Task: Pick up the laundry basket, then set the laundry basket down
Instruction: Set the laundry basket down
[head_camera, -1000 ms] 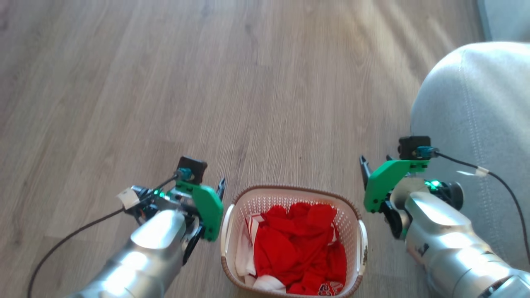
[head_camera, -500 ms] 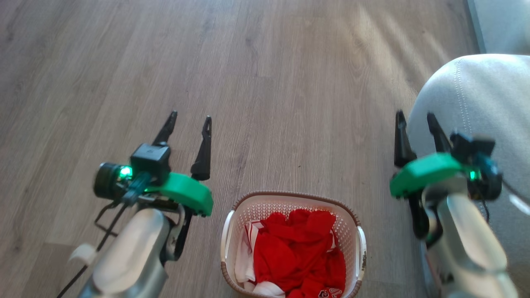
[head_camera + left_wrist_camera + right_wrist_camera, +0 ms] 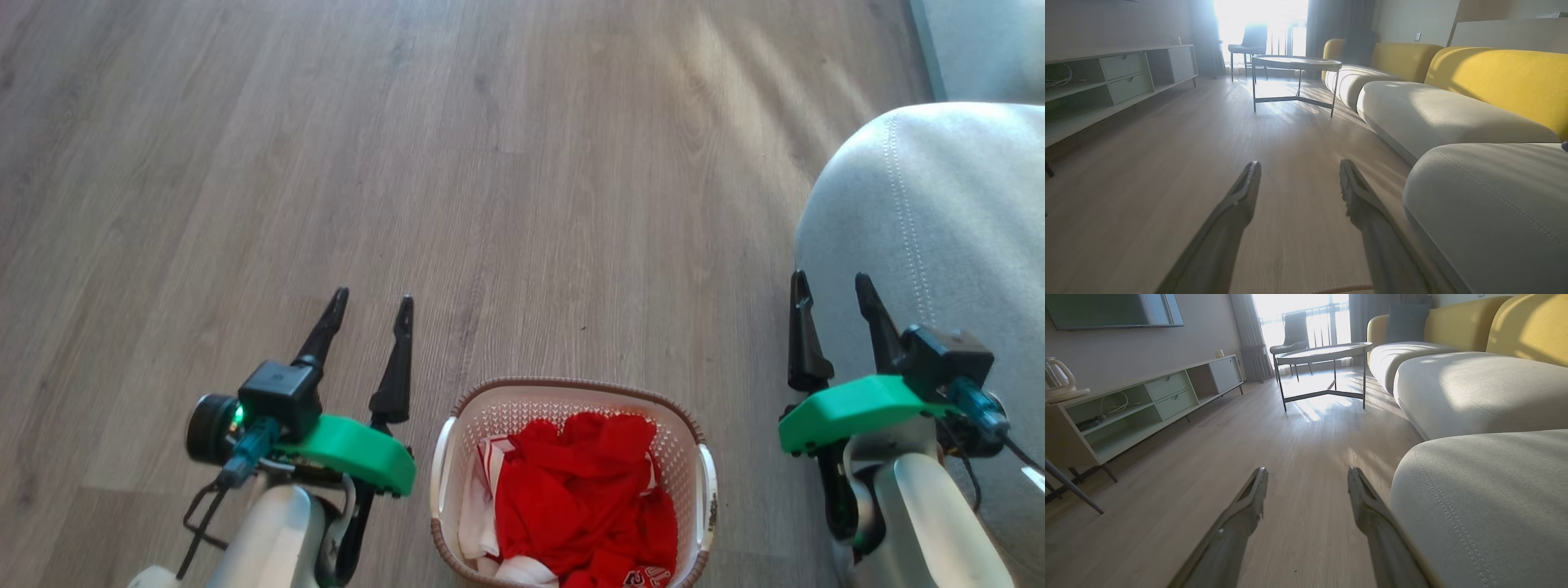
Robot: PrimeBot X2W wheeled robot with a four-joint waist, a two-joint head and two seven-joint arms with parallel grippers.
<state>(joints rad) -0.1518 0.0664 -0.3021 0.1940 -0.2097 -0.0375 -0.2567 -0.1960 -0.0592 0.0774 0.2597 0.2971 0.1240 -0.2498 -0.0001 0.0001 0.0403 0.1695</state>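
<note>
The laundry basket (image 3: 571, 392), white perforated plastic with a brown woven-look rim, stands on the wooden floor at the bottom middle of the head view, full of red and white clothes (image 3: 588, 506). My left gripper (image 3: 371, 298) is open to the basket's left, fingers pointing forward, apart from it. My right gripper (image 3: 831, 279) is open to the basket's right, also clear of it. In the left wrist view my left gripper (image 3: 1299, 165) holds nothing, and a sliver of brown rim (image 3: 1343, 290) shows at the bottom edge. My right gripper (image 3: 1308, 470) is empty too.
A grey sofa cushion (image 3: 939, 245) sits close by my right arm. Ahead lie a long grey-and-yellow sofa (image 3: 1461, 384), a round metal-legged coffee table (image 3: 1327, 351), a low TV cabinet (image 3: 1139, 408) on the left and a chair (image 3: 1249, 41) by the bright window.
Both arms turned from facing the basket's sides to pointing forward, then drew back a little. The basket stays on the floor; the camera shifted slightly.
</note>
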